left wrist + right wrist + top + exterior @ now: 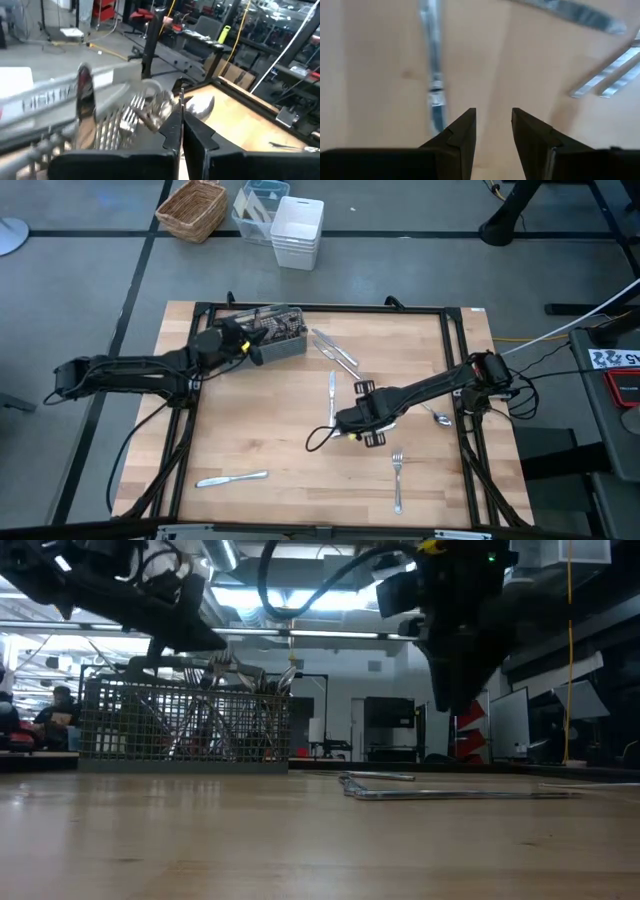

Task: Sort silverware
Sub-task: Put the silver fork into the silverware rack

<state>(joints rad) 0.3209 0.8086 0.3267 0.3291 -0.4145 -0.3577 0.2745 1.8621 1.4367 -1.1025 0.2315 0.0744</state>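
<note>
The grey wire-mesh caddy stands at the table's far left with forks and spoons upright inside it. My left gripper is shut just beside and above the caddy's left end, its shut fingers over the rim. Loose silverware lies flat on the wood: two knives right of the caddy, one knife at the middle, a spoon at the middle right, a fork and a knife near the front. My right gripper points down, open, above bare wood just right of the middle knife.
A black metal frame runs along the table's edges. Beyond the far edge a wicker basket and white bins stand on the floor. A person sits in the room behind the caddy. A knife lies at the table's near left.
</note>
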